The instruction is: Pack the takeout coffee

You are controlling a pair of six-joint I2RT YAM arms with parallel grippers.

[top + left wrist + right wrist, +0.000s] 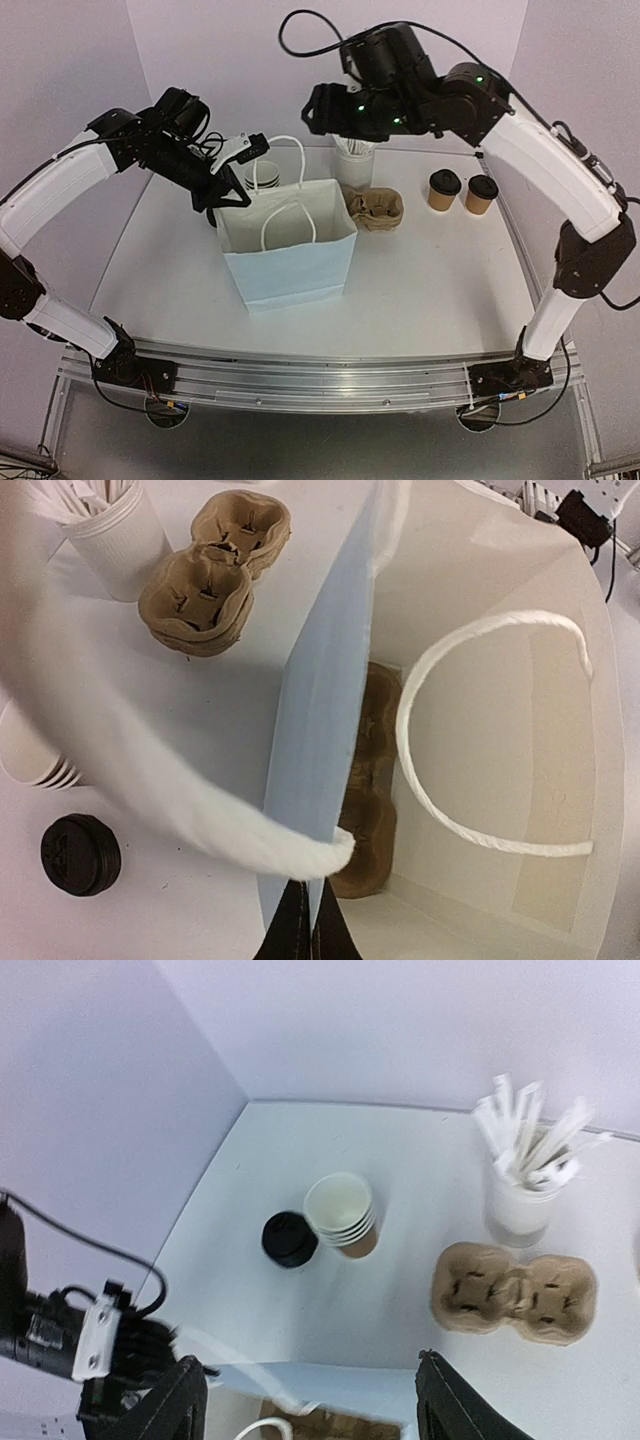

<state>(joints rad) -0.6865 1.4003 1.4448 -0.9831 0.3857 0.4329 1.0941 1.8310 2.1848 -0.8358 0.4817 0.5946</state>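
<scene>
I log my left gripper (305,930) pinching the paper bag's (290,255) left rim, a cup carrier (365,820) inside it hidden from the top camera, spare carriers (375,210) beside the bag, two lidded coffee cups (444,190) standing farther right, and my right gripper (318,1405) spread wide above.

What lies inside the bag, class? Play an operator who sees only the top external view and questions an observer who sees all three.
Observer: A brown cup carrier lies on the floor of the paper bag.
Operator: Is the left gripper holding the bag?
Observer: Yes, the left gripper is pinched on its blue wall at the rim.
Operator: Is the right gripper carrying anything?
Observer: No, the right gripper is open, with nothing between its fingers.
</scene>
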